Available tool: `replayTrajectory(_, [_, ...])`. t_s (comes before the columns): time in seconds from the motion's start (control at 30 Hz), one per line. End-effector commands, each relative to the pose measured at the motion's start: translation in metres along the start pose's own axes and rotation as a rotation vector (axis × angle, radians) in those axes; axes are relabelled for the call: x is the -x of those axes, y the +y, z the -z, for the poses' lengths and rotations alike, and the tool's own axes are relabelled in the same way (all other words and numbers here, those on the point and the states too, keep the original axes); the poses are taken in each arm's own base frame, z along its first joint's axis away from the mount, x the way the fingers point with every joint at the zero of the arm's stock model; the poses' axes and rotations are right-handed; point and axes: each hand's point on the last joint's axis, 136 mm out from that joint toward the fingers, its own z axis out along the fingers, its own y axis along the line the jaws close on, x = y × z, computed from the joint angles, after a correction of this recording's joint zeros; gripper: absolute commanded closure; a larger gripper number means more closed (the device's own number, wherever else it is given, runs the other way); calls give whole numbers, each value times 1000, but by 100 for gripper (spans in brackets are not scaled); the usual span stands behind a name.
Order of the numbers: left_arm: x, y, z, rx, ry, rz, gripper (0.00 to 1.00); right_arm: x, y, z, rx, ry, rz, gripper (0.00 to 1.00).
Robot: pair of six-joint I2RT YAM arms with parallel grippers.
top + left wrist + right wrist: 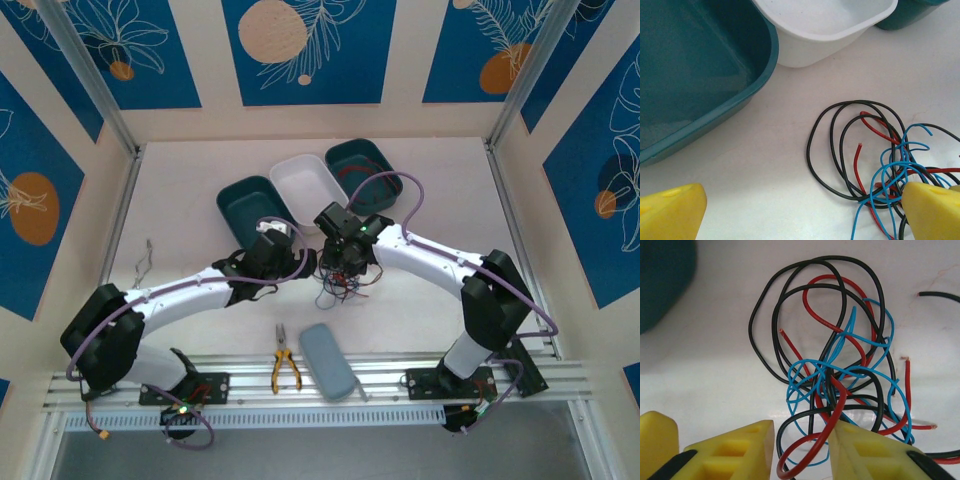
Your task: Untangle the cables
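Right hand (802, 432) sits at 12 o'clock of the cable tangle (835, 375), jaws part-way apart around a red loop (800, 446). Is it biting yet? Not yet. Left hand (800, 215) hangs wide open, gripping nothing. The tangle lies on the counter (765, 165), at 5 o'clock from the white tub (305, 185). Danger: black strands share that gap, so a pull could cinch the knot or drag the whole unanchored bundle.

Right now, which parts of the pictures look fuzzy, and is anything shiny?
Left wrist view: the wires look sharp, the yellow fingers in the bottom corners are fuzzy, and the green tub has a soft shine. Right wrist view: the wires are crisp, the green shape in the corner is blurry. Top view: the wires are tiny.
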Motion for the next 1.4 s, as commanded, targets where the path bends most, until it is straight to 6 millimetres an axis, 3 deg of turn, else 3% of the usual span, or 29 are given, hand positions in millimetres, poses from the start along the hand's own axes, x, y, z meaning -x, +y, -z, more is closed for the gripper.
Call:
replayTrajectory(0.0, [2, 9, 6, 24, -17, 18, 0, 1, -5, -3, -6, -9, 2, 75])
replayTrajectory(0.1, [3, 10, 6, 26, -21, 14, 0, 3, -6, 1, -1, -20, 15, 91])
replayTrajectory(0.27, [5, 10, 8, 26, -33, 13, 0, 7, -2, 14, 32, -53, 53, 100])
replayTrajectory(0.6, [13, -1, 16, -53, -87, -14, 0, 14, 21, 50, 120, -172, 181, 100])
replayTrajectory(1.0, [23, -44, 29, -310, -165, -101, 0, 20, 33, 99, 212, -296, 297, 100])
replayTrajectory(1.2, [25, -69, 37, -448, -196, -170, 12, 18, 35, 123, 277, -326, 329, 100])
replayTrajectory(1.37, [27, -77, 34, -482, -195, -175, 17, 19, 34, 134, 300, -349, 332, 100])
